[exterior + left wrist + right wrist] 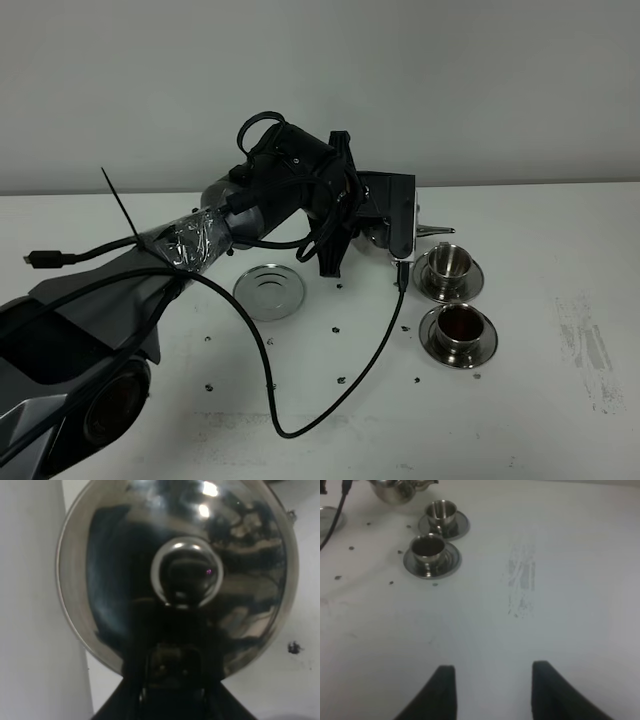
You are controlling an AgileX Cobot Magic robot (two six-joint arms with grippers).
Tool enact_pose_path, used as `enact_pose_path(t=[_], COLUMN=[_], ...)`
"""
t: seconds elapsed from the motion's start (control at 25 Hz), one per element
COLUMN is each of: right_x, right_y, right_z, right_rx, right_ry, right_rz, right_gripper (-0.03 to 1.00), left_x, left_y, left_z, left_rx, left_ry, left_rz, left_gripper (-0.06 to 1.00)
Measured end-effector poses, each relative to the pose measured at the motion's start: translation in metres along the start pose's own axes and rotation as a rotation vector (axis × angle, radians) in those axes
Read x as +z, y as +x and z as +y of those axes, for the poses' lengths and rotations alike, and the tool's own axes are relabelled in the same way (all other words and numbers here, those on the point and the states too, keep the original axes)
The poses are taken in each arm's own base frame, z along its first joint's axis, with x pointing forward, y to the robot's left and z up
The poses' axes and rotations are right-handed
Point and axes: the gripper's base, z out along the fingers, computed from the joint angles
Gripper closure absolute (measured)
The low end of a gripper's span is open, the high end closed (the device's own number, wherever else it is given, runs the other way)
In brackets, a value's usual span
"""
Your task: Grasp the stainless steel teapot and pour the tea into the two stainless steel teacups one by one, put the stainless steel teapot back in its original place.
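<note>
Left tool [388, 215] gripping teapot [125, 555], pointing spout [435, 230] toward far teacup [450, 262]. Near teacup [459, 326] holding brown tea [459, 319]. Right tool [492, 690] hanging over table [560, 555], fingers [442, 690] partly open.

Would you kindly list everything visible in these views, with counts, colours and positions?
teapot: one, shiny steel, held next to the far teacup, spout toward it.
near teacup: one, steel, right of centre, holding reddish-brown tea.
far teacup: one, steel, behind the near one, no tea visible.
cup saucers: two, steel, one under each cup.
empty saucer: one, steel, left of the cups.
cable: one, black, looping across the table.
specks: several, dark, scattered around the saucers.
scuff: one, grey, table's right side.
table: one, white.
left gripper: black, gripping the teapot.
right gripper: black, open, over bare table.
</note>
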Motion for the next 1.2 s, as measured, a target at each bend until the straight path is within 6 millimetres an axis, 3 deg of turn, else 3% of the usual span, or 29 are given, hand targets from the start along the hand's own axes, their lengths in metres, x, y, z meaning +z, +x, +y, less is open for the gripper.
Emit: enact_pose_path(t=[0.44,0.72,1.2], right_x=[0.000,0.000,0.000], right_y=[0.000,0.000,0.000], right_z=[0.000,0.000,0.000], right_rx=[0.000,0.000,0.000], right_ry=[0.000,0.000,0.000], right_rz=[0.000,0.000,0.000], right_gripper=[0.63,0.63,0.63], left_x=[0.004,0.012,0.010], left_y=[0.003,-0.006,-0.012], left_z=[0.002,-0.006,0.000], left_rx=[0.122,0.198,0.314], left_ry=[-0.056,-0.067,-0.151], left_rz=[0.058,0.068,0.092], left_gripper=[0.72,0.72,0.72])
